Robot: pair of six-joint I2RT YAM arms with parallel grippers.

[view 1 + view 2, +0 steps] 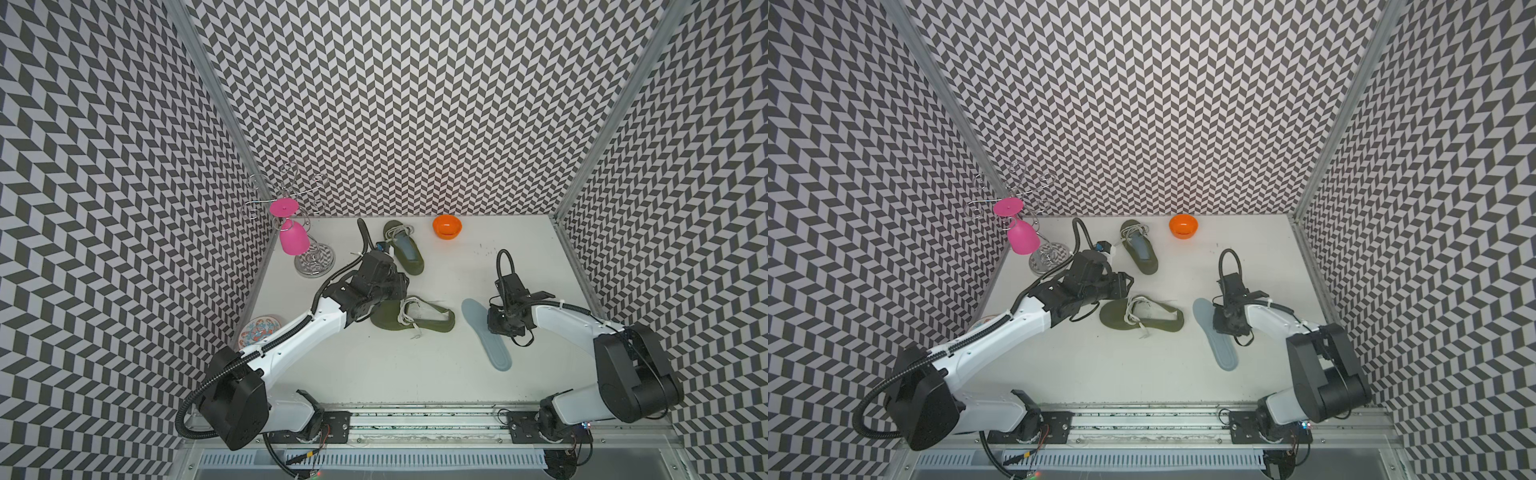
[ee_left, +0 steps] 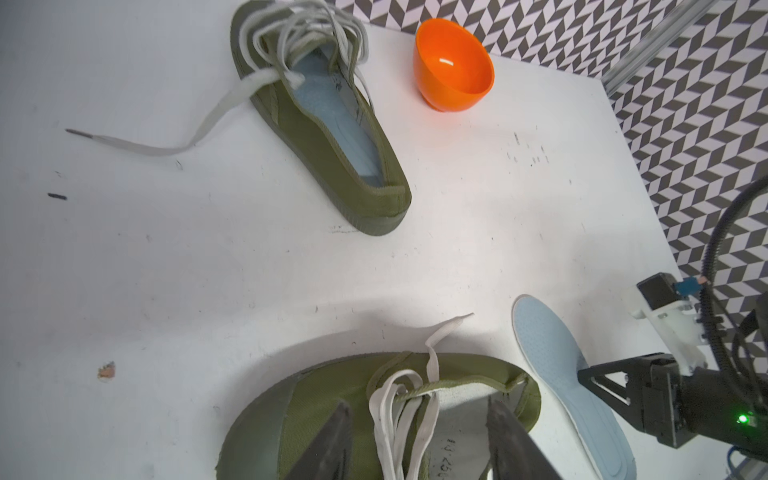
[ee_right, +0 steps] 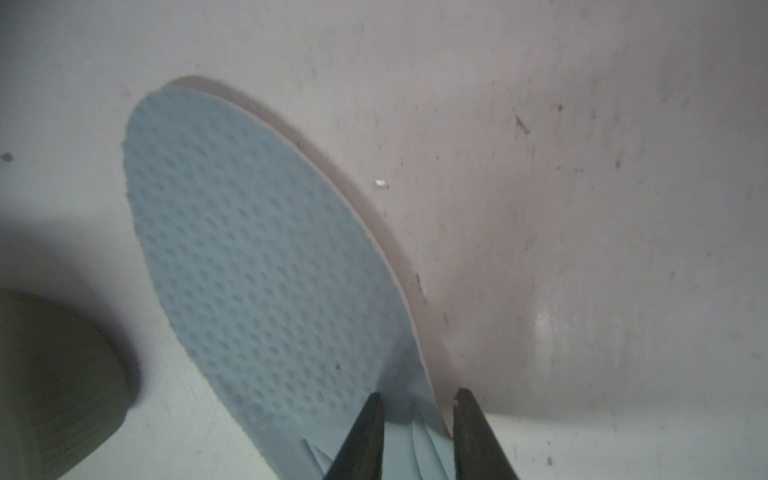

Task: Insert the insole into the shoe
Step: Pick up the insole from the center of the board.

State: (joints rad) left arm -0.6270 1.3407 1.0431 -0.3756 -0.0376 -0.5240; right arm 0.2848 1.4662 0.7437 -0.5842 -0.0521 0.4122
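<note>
An olive shoe [image 1: 432,322] [image 1: 1154,318] [image 2: 324,395] with loose white laces lies mid-table, its pale inside showing. My left gripper [image 2: 420,415] [image 1: 400,286] hangs open well above it, one finger over the toe part and one over the opening, holding nothing. To the shoe's right, a pale blue insole [image 1: 488,338] [image 1: 1219,347] [image 2: 552,361] [image 3: 257,249] lies on the table. My right gripper [image 3: 417,399] [image 1: 498,328] is down on the insole's long edge. Its jaws stand narrow but apart: one finger on the insole's top, the other just outside the edge.
A second olive shoe [image 1: 405,253] [image 2: 324,137] with a blue insole inside lies near the back. An orange bowl [image 1: 447,226] [image 2: 453,66] sits beside it. A wire rack [image 1: 313,262] holding a pink glass [image 1: 293,241] stands back left. A patterned plate [image 1: 259,330] is under the left arm.
</note>
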